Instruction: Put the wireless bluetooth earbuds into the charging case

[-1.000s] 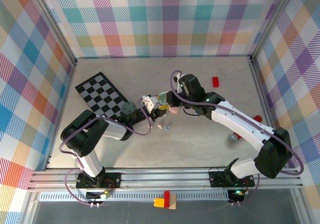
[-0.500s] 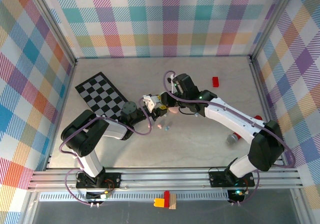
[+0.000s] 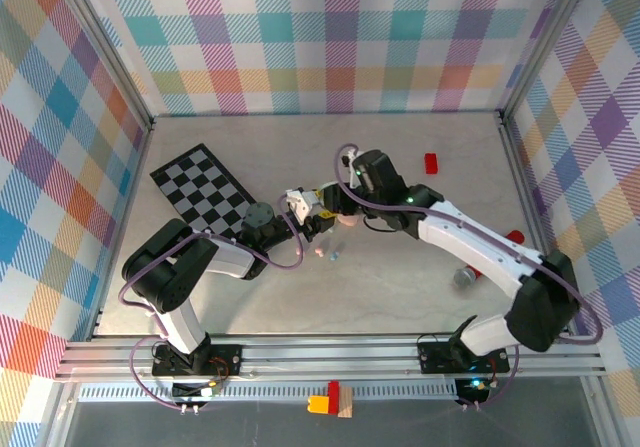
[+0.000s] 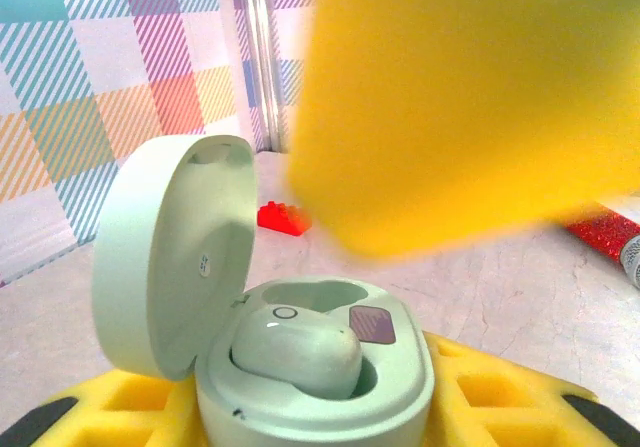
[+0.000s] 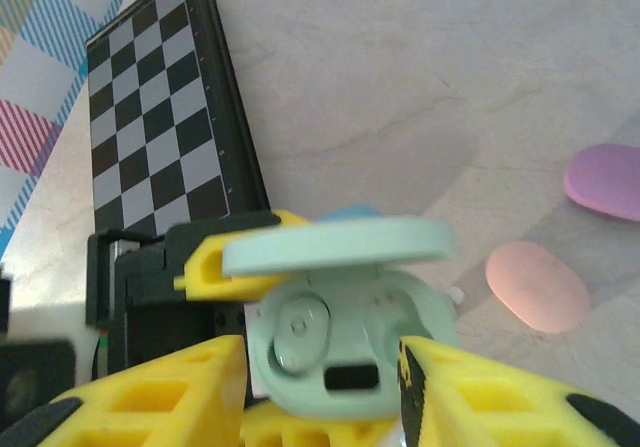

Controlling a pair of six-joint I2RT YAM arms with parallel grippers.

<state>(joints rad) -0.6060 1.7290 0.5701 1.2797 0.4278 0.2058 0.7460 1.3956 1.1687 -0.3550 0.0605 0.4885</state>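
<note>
The mint charging case (image 4: 318,382) is clamped between my left gripper's yellow fingers (image 4: 480,387), its lid (image 4: 170,257) swung open. One mint earbud (image 4: 295,347) lies in the near socket, and the socket behind it (image 4: 315,295) is empty. My right gripper (image 5: 322,367) hovers just over the case (image 5: 340,352), its yellow fingers apart with nothing between them; one finger (image 4: 460,97) is a yellow blur in the left wrist view. In the top view both grippers meet at the case (image 3: 322,208). Two loose earbuds (image 3: 326,254) lie on the table just in front.
A pink oval case (image 5: 537,285) and a purple one (image 5: 605,180) lie beside the grippers. A checkerboard (image 3: 200,189) lies to the left. There is a red block (image 3: 431,163) at the back right, and a red object (image 3: 515,237) and a grey cylinder (image 3: 464,277) under the right arm.
My right gripper's jaws have parted above the case, and its wrist has shifted slightly. The left arm has stayed still with the case.
</note>
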